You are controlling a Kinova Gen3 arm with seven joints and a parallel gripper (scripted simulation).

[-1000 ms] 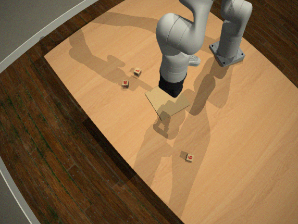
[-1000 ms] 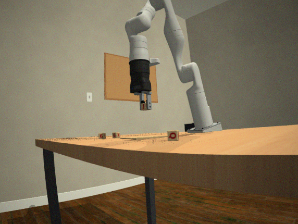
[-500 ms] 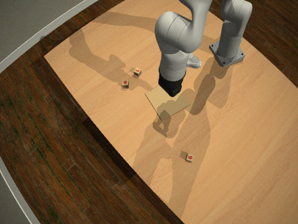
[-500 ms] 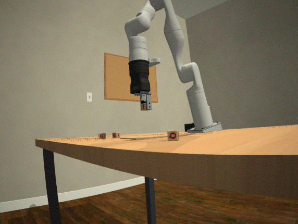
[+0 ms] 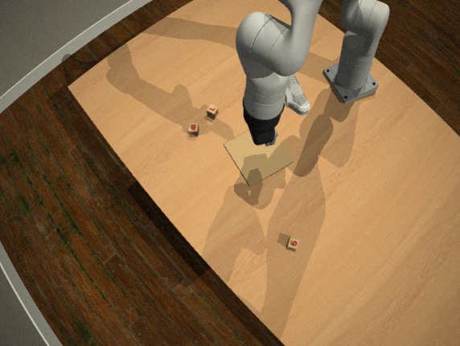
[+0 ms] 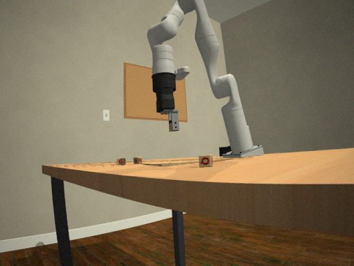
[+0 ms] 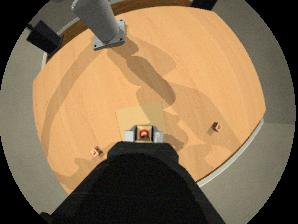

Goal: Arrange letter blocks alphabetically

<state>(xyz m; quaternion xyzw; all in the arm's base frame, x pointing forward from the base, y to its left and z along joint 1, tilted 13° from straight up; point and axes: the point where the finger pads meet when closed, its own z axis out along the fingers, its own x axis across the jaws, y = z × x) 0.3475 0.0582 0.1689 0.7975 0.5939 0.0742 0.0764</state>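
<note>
The gripper (image 6: 173, 122) hangs high over the mat (image 5: 260, 159), pinching a block (image 7: 144, 133), lifted for carrying; three other blocks sit on the desk (image 5: 362, 225), off the mat.

Matt light wooden table (image 5: 362, 201), dull cardboard-like mat (image 5: 257, 161), pale wooden blocks (image 5: 293, 243).

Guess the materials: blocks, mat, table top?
Blocks, e.g. the one near the table's edge: look like pale matte wood with red printed characters. Mat: thin, flat tan sheet, maybe card or cork; no texture visible. Table top: light wood or wood-look laminate, with grain streaks and low sheen.
</note>
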